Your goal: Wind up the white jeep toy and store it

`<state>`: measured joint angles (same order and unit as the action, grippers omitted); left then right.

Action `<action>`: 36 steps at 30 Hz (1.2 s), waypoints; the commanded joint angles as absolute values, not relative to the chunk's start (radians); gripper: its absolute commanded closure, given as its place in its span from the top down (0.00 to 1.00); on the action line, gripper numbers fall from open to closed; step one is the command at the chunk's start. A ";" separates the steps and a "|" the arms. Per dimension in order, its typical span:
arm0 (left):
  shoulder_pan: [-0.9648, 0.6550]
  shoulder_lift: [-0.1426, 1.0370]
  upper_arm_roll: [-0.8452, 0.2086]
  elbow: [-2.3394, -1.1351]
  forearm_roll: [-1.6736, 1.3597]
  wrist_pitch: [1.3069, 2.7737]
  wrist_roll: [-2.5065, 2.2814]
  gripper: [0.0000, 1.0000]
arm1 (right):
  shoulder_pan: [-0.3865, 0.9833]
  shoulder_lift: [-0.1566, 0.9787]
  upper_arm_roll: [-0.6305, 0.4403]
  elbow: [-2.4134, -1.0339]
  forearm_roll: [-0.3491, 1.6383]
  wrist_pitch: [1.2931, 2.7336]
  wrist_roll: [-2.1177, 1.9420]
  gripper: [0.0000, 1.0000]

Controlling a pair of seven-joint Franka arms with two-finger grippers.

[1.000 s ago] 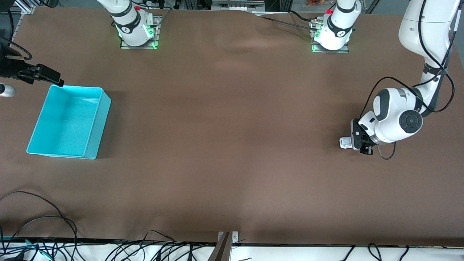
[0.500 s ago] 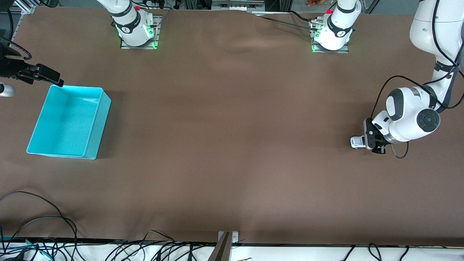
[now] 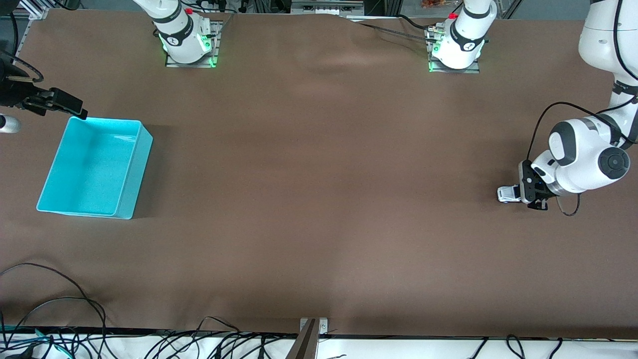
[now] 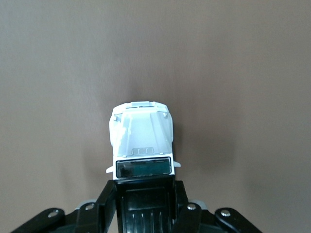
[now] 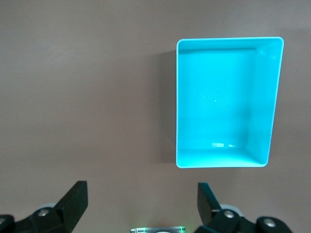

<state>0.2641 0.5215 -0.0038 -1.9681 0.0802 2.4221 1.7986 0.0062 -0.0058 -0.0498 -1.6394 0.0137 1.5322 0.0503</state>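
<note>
One jeep [image 3: 507, 194] on the whole table [image 3: 319, 199], and the left gripper [image 3: 529, 192] had it pinched by the rear, black roof between the fingers, hood poking out in the left wrist view. It sat down on the table close to the edge at the left arm's end, about midway between the robots' edge and the camera's edge.

What changed: over the last second the jeep and gripper slid steadily toward that left-arm edge, wheels looking like they stayed on the table. My guess is that was the pull-back stroke, dragging it backward to wind the spring. So the winding looked underway, storing not started.

The bin [image 3: 94, 169] was way off at the right arm's end, empty as far as I could see. Right gripper [image 5: 141, 204] hung above the table beside the bin, near the corner by the right arm's base, fingers spread wide, just waiting.

Labels or writing: none I could read on the jeep or bin.
</note>
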 commanded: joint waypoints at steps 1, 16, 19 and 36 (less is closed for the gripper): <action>0.314 0.572 -0.015 -1.944 0.089 2.424 1.859 0.00 | 0.006 -0.008 -0.049 -1.626 0.011 1.529 0.041 1.00; 0.362 0.574 -0.015 -1.930 0.089 2.424 1.901 0.00 | 0.006 -0.008 -0.049 -1.626 0.011 1.529 0.041 1.00; 0.367 0.574 -0.015 -1.928 0.089 2.424 1.899 0.00 | 0.006 -0.008 -0.049 -1.625 0.011 1.529 0.041 1.00; 0.383 0.561 -0.035 -1.861 0.074 2.349 1.898 1.00 | 0.006 -0.008 -0.049 -1.626 0.011 1.528 0.041 1.00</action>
<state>0.3634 0.5469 -0.0086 -1.9246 0.0800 2.4164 1.8766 0.0062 -0.0058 -0.0498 -1.6393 0.0137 1.5322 0.0503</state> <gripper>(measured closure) 0.317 0.000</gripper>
